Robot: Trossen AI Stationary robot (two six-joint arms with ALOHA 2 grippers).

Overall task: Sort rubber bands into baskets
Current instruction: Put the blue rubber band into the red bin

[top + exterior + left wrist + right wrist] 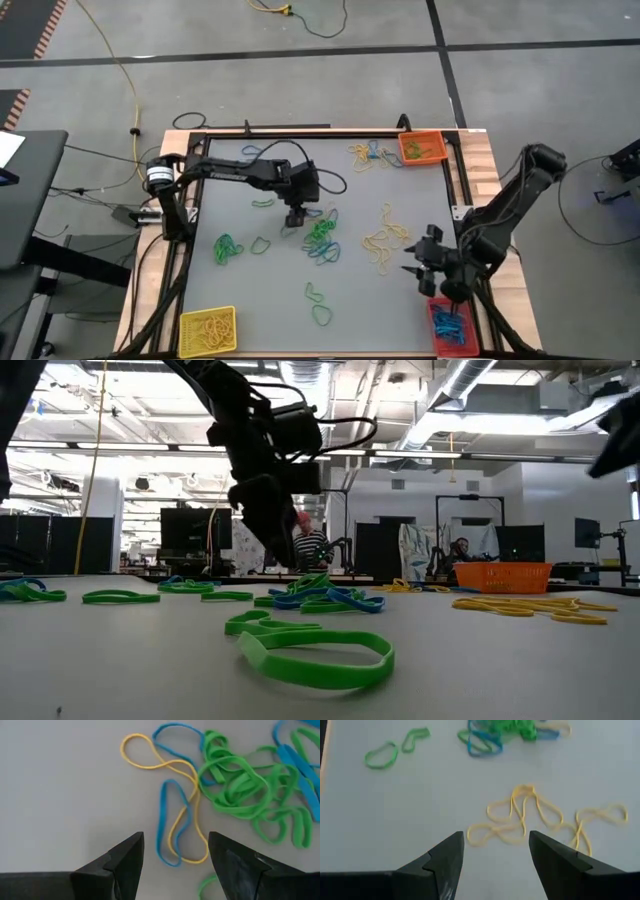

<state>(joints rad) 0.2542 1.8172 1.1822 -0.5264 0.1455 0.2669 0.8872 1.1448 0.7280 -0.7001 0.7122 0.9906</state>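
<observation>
Grey table (250,290) with baskets near edges | left gripper (294,217), right gripper (418,262) jaws wide

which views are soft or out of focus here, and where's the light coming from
Low view: the nearest green band is soft, the left gripper is a dark silhouette against bright ceiling lights. Left wrist view: its fingers are crisp, the bands sharp. High view: even light, faint shadows.

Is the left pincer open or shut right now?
Open. The left pincer shows a wide gap between its fingers, hanging over a blue band and yellow band, gripping nothing.
</observation>
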